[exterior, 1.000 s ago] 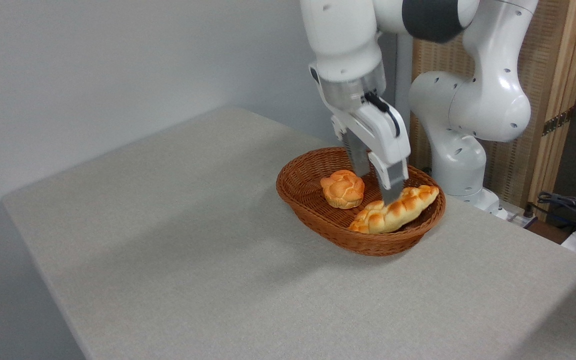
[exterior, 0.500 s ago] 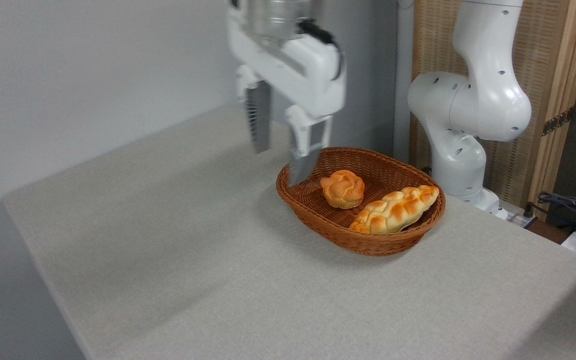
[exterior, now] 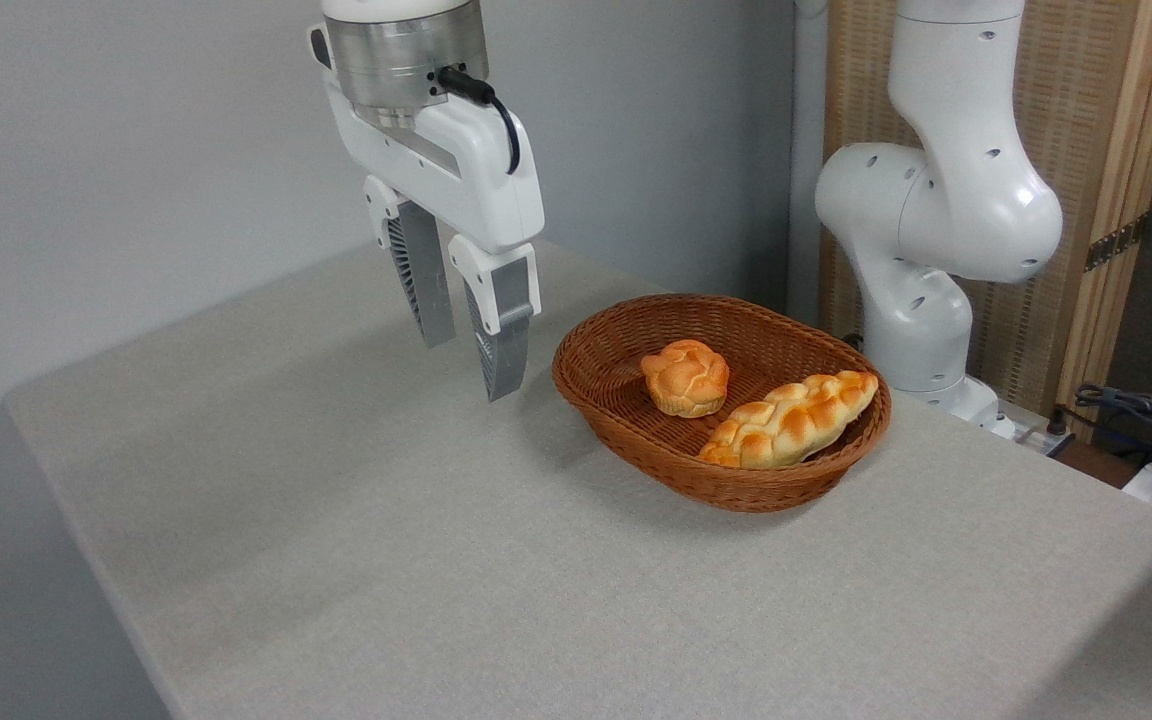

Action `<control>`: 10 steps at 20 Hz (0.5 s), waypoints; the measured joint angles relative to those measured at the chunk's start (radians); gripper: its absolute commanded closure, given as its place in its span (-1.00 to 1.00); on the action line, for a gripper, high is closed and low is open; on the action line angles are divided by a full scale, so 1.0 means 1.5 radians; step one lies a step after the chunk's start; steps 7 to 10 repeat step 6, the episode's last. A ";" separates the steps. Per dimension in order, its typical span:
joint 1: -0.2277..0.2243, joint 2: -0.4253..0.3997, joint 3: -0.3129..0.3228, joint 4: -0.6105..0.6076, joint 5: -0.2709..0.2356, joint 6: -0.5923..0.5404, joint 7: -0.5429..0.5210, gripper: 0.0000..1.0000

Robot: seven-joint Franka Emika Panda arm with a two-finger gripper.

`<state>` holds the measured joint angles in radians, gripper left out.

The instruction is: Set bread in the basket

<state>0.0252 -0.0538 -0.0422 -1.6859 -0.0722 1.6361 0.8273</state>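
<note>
Bread (exterior: 789,420): long braided loaf, golden-orange with pale creases, tapering to points. Lies in the basket (exterior: 636,440) along its right-hand side, long axis running from lower left to upper right, upper tip resting against the rim. Shares the basket with a round knotted bun (exterior: 685,376) just to its left, not touching. Basket oval, reddish-brown wicker, on the grey table (exterior: 336,520). Gripper (exterior: 466,355) left of the basket, above the table, pointing down, fingers apart and empty.
</note>
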 measured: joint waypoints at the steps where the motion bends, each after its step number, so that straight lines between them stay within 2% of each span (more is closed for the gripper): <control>1: 0.000 0.000 0.000 0.000 0.000 0.000 -0.002 -1.00; 10: 0.001 0.003 0.000 0.001 0.000 0.000 -0.011 -1.00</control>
